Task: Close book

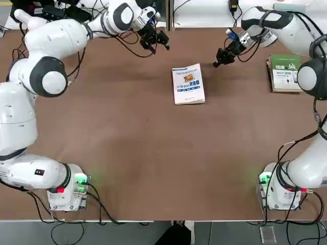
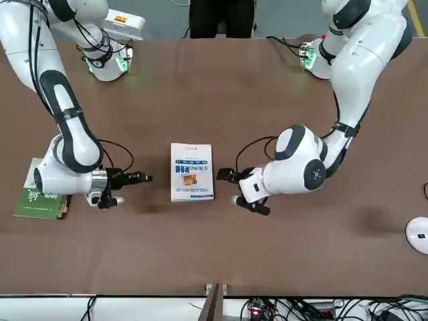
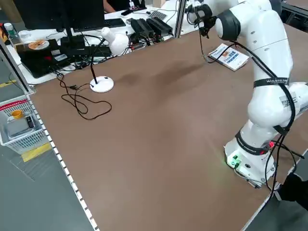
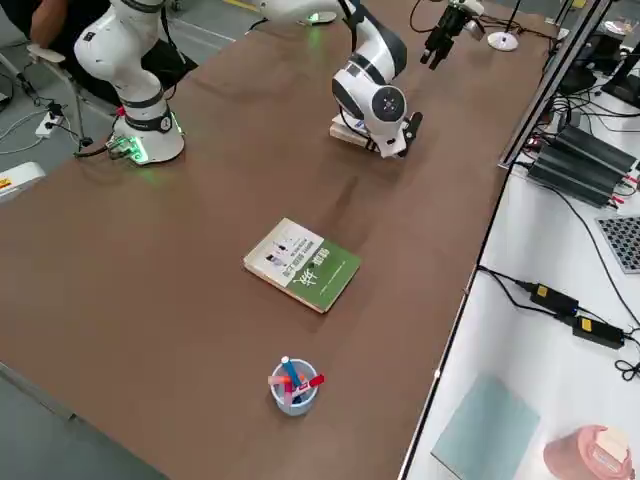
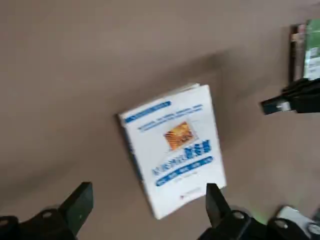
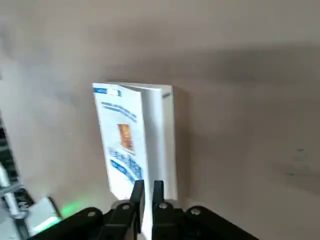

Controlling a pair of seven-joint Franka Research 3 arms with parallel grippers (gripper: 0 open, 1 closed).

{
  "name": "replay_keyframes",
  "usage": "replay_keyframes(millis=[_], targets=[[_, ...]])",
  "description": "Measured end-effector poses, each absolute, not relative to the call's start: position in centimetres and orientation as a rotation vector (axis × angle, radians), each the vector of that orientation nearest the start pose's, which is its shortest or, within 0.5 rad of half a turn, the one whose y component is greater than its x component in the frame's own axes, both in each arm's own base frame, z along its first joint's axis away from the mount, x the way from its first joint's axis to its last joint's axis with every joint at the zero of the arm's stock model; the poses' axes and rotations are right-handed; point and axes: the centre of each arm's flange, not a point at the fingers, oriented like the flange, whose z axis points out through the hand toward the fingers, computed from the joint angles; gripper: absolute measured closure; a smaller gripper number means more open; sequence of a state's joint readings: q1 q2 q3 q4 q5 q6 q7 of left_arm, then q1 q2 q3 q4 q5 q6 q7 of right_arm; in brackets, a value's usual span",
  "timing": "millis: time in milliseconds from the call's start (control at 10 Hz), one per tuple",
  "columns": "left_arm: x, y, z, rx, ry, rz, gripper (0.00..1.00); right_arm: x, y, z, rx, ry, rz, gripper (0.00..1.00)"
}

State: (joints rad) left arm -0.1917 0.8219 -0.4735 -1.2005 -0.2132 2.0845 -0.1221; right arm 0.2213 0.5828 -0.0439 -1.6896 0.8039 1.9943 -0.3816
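Observation:
The book [image 1: 188,84] lies closed and flat mid-table, its white and light-blue cover with the small orange picture facing up; it also shows as the book [image 2: 192,171]. My left gripper [image 1: 156,41] hovers beyond the book's far left corner and is open, its fingers [image 5: 80,200] wide apart with the book [image 5: 172,145] below them. Off the book's far right corner hangs my right gripper [image 1: 220,58], shut with nothing in it. Its fingertips [image 6: 137,192] sit close together just off the edge of the book [image 6: 132,135]. Neither gripper touches the book.
A green-and-white covered book [image 1: 285,72] lies at the robot's right side of the table. A small cup of pens [image 4: 293,385] stands near that side's edge. A white round-based object [image 3: 102,84] with a cable sits at the far left.

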Motion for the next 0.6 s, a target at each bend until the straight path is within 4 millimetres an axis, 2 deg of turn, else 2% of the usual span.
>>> replay_keyframes(millis=[200,300,600], targets=[[66.1,-38.4,35.9,2.653,-0.421,-0.016,0.0,64.8,15.2,26.5,-2.521,-0.206,0.212,0.65],[66.3,-37.9,37.7,2.704,-0.435,0.048,0.0,65.6,14.2,27.4,-2.57,-0.248,0.189,0.48],[66.2,-37.3,41.1,2.799,-0.457,0.166,0.0,66.9,11.5,28.8,-2.675,-0.321,0.153,0.18]])
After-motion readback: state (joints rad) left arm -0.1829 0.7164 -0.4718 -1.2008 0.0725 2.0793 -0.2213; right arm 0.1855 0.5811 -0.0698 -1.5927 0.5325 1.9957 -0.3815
